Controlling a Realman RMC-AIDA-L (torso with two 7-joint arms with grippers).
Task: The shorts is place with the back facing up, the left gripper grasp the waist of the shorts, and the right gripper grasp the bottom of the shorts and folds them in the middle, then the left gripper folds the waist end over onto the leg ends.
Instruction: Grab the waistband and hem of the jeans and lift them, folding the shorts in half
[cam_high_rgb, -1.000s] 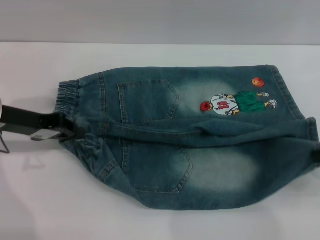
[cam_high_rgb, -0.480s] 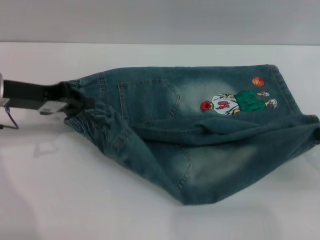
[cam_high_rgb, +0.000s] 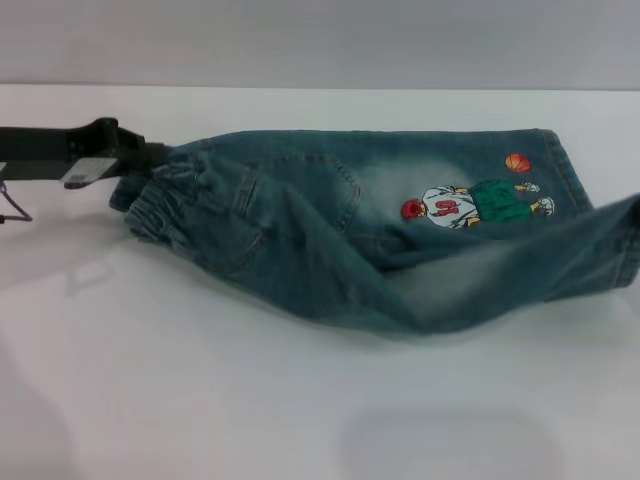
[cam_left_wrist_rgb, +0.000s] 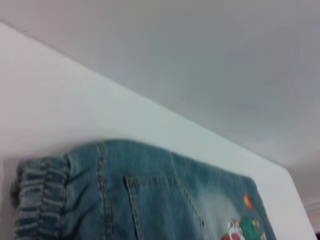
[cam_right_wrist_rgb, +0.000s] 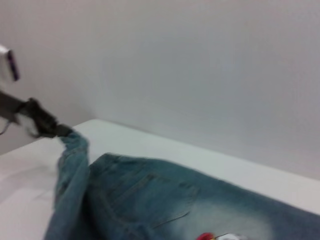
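Clamping my one black left claw (cam_high_rgb: 150, 160) on the ruffled elastic waistband (cam_high_rgb: 160, 200), I lift one pair of faded blue denim shorts (cam_high_rgb: 380, 230); my right gripper seems offscreen, grip unknowable; white table (cam_high_rgb: 200, 400) open nearside.

I see a plain white table (cam_high_rgb: 300, 400) filling my view. Behind its far edge stands a bare, pale grey wall (cam_high_rgb: 320, 40).

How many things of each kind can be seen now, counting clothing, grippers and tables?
Clothing: 1, the shorts, with the waist lifted.
Grippers: 1, the left gripper, holding the waist of the shorts.
Tables: 1, the white table.
Total: 3.
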